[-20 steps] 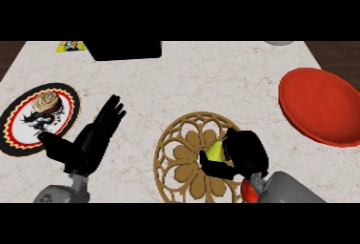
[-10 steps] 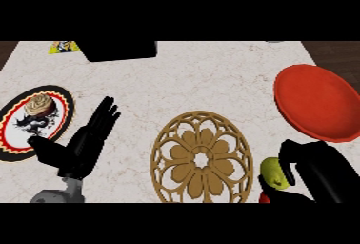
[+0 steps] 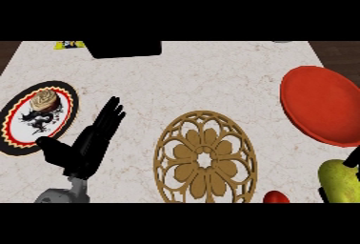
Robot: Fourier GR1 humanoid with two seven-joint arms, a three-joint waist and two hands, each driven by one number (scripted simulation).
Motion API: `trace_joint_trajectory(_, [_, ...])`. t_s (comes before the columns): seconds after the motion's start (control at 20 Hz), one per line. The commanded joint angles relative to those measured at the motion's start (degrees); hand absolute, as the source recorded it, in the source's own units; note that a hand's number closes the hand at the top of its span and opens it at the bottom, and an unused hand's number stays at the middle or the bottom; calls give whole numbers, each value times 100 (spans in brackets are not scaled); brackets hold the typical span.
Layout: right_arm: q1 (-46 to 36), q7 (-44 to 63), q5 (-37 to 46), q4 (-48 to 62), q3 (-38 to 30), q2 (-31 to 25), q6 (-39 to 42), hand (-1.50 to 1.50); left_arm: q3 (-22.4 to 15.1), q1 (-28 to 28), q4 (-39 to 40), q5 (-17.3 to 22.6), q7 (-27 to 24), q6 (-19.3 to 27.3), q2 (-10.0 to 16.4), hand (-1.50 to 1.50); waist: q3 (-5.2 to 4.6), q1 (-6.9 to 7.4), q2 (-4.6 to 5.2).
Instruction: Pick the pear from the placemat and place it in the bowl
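pear off the placemat, clasped in the right hand near the counter's front right corner; left hand resting, fingers straight; bowl empty, placing remains.

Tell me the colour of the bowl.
The bowl is plain red; the head view shows it best, at right.

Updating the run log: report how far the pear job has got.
Done: the round brown openwork placemat is bare, so the yellow-green pear is off it. In hand: the pear sits at the view's lower right edge with the right hand curled round it, short of the red bowl. Left: carry it over the bowl, which holds nothing, and release. The left hand rests open beside the placemat.
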Motion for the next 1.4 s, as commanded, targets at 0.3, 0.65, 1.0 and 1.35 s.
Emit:
trace_joint_trajectory(0.3, [308,-1184,-1264,1064,-2081,532,656,150,34,-411,155,-101,208,-226,-87,0,-2,372,77])
trace_joint_trajectory(0.65, [-995,-2152,-1597,3046,-2094,814,1073,150,-117,-73,-339,-50,400,-340,-202,0,0,514,95])
trace_joint_trajectory(1.0, [-2673,-2551,-63,5081,-954,1229,670,150,-224,-325,-17,-430,210,-164,-454,0,0,641,132])
trace_joint_trajectory(1.35, [-3621,-2726,959,7395,-225,1869,602,150,-66,-707,180,-305,311,-372,-399,0,6,765,185])
